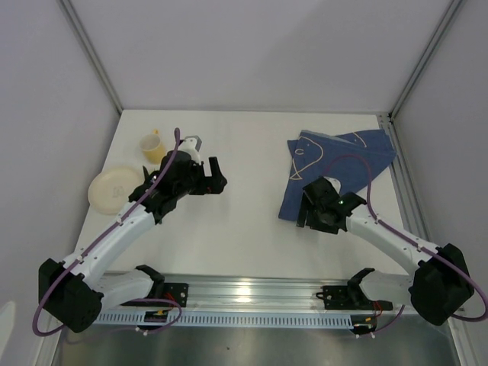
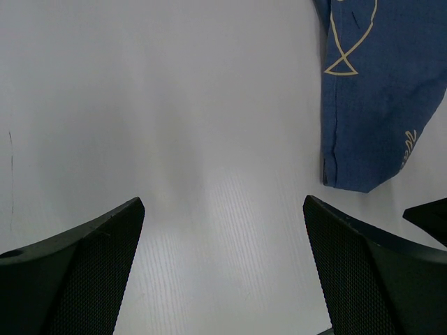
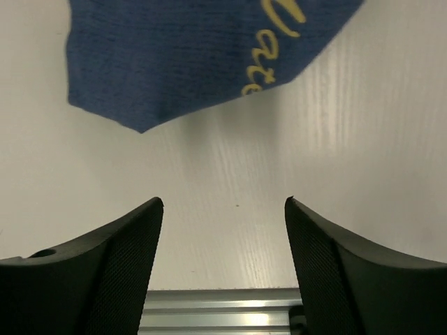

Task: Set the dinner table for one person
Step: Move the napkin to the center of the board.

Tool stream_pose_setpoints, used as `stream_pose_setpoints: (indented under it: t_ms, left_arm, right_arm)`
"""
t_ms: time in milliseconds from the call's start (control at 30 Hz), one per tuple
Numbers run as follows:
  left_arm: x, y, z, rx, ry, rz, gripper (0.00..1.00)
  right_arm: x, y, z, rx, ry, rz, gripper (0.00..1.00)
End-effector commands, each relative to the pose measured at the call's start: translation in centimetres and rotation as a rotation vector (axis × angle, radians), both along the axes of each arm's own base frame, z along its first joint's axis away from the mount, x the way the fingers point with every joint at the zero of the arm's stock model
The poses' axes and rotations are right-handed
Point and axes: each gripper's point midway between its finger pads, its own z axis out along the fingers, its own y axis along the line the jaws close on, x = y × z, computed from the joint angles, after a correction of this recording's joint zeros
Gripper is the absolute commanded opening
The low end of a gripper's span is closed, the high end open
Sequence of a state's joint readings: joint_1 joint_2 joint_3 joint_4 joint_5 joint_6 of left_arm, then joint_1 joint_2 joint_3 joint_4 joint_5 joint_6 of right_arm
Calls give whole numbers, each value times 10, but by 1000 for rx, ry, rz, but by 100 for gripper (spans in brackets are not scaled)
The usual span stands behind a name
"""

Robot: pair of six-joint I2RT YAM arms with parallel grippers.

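Tabletop (image 1: 252, 236): a large, flat, matte white rectangle, faintly ribbed in the wrist views, that carries every item listed. A silver aluminium rail (image 1: 252, 293) runs along its near edge, more rails rise from the far corners, and plain pale grey wall panels close three sides. Cloth (image 1: 358, 152): dark blue and rumpled with pale line drawings, lying by the far right corner. Writing: yellow cursive letters on the cloth, cut off in the right wrist view and not readable as a word. Cup (image 1: 152, 146): yellow and upright, toward the far left corner. Plate (image 1: 110, 189): cream and round, at the left edge near the cup. Left tool (image 2: 223, 202): jaws spread wide, holding nothing, over bare white. Right tool (image 3: 223, 201): jaws well apart, holding nothing, just off the cloth's near tip.
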State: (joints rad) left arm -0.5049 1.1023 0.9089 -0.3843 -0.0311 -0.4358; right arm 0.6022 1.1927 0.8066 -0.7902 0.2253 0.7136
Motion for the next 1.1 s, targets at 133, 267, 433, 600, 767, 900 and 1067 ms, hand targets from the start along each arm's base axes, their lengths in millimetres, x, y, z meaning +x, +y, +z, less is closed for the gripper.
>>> stream_pose_setpoints:
  t_ms: [133,267,433,600,767,900,1067]
  left_arm:
    - [2,-5,17,-26,-43,-18,99]
    - [2,-7,15,-29,-38,-24,99]
    - [0,-7,15,-30,-40,-27,99]
    - [-1,-6,16,-29,-48,-26,99]
    - [-3,-4,18,-25,-59,-26,99]
    - [-3,-4,19,-25,-66,-28,99]
    - [-4,-5,18,-25,-64,-34,99]
  right_arm:
    - [15,48,0,120,-40,160,85]
    - [27,53,-13,83,-19,159,86]
    - [45,58,-37,20,8,146,86]
    - [62,69,-45,14,3,152,85]
    - [84,80,-33,1,-33,162,85]
    - [90,81,-30,-10,-41,159,85]
    - [89,73,-46,-59,-10,120,76]
